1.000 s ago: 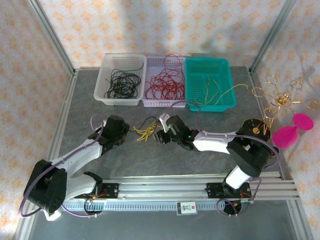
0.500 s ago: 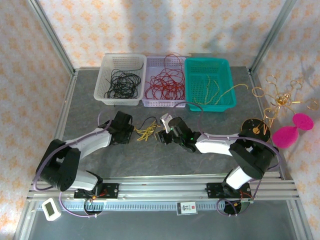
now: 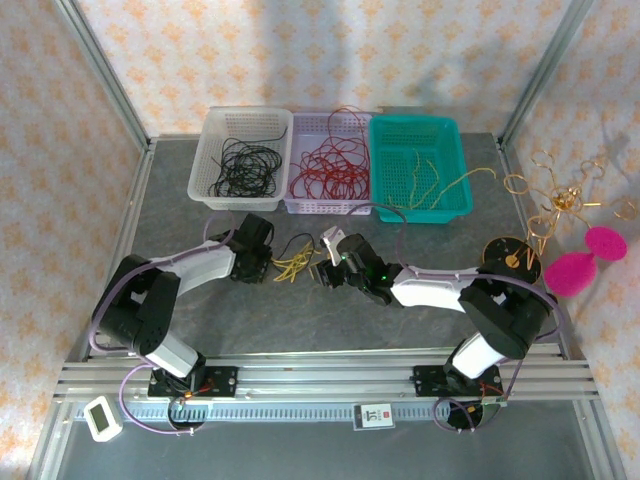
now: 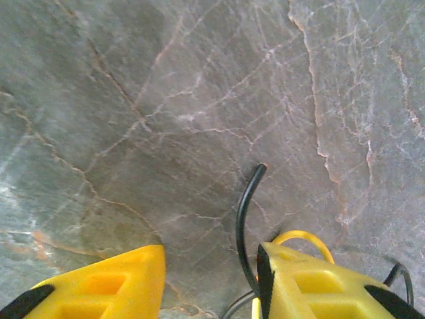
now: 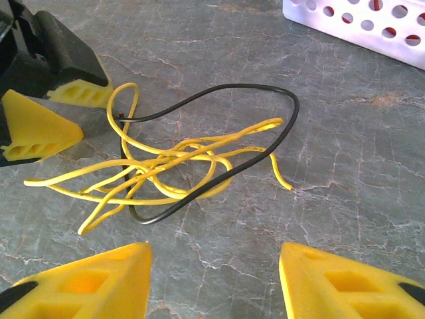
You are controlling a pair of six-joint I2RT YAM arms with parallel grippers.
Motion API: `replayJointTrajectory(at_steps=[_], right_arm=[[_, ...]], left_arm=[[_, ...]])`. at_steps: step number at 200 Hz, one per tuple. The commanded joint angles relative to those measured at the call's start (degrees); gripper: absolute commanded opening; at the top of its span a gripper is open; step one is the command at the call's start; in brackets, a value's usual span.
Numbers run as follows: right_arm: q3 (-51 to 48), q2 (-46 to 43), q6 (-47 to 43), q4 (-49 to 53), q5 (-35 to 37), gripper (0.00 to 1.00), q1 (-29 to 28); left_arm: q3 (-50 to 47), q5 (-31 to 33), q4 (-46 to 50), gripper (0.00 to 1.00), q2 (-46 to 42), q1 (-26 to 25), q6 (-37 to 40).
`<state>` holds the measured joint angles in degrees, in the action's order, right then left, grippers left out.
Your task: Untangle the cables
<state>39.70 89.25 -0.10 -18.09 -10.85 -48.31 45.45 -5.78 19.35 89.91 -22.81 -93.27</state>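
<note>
While the right arm sits almost where it was a second ago, the left arm has folded its elbow in and reached further toward the middle of the bench point(image 3: 300, 325), uncovering a small white timer point(image 3: 101, 418) by the near left corner. The left gripper point(image 3: 266, 262) point(image 4: 209, 266) point(image 5: 65, 114) now sits right at the left side of the cables point(image 3: 292, 263) point(image 5: 176, 166), closer than before. Those cables, a loose knot of yellow wires with one black wire looped through, lie on the middle of the bench, just in front of the lilac basket point(image 3: 312, 205) and between the two grippers. In the left wrist view, the yellow fingers stand well apart with bare stone between them, gripping nothing. The black wire's end point(image 4: 243, 216) runs up just beside the inner face of one finger, and a yellow loop point(image 4: 302, 235) arcs past that finger's tip; whether either touches it cannot be told. The right gripper point(image 3: 319, 270) point(image 5: 212, 266) is also spread wide and empty, its fingers on the near side of the knot, apart from it. At the far edge, the white basket point(image 3: 205, 185) holds black wires, the lilac one red, and the teal basket point(image 3: 455, 195) yellow.
</note>
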Motion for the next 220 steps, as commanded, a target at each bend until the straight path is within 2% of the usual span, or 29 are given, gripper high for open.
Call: replayJointTrajectory(at_steps=[1, 38, 95, 107, 131, 182, 207, 220], right_arm=[[-0.4, -0.9, 0.0, -1.3, 1.2, 0.53, 0.2], [-0.3, -0.6, 0.1, -1.2, 1.1, 0.53, 0.3], [-0.2, -0.5, -0.2, -1.0, 1.4, 0.53, 0.2], [-0.2, -0.5, -0.2, -1.0, 1.3, 0.53, 0.3], [-0.2, -0.6, 0.0, -1.0, 1.1, 0.53, 0.2], [-2.3, -4.0, 0.1, -3.8, 1.5, 0.53, 0.2], [-3.8, -7.3, -0.5, -5.9, 1.5, 0.53, 0.3], [-3.8, -9.2, -1.5, -6.1, -0.2, 0.53, 0.3]], left_arm=[[1.0, -0.8, 2.1, 0.41, 2.5, -0.3, -1.7], [2.5, -2.0, 0.8, 0.36, 6.0, -0.4, -2.4], [3.9, 0.7, 2.4, 0.09, 6.1, -0.4, -3.0], [3.3, 2.4, 2.9, 0.00, 4.6, -0.5, -3.1], [2.9, 7.4, 4.1, 0.00, -0.4, -1.1, -1.0], [2.5, 23.5, 8.1, 0.00, -14.4, -4.8, 8.2], [3.1, 29.7, 10.6, 0.00, -21.1, -6.5, 15.5], [3.0, 30.2, 6.7, 0.00, -25.4, -7.2, 25.7]])
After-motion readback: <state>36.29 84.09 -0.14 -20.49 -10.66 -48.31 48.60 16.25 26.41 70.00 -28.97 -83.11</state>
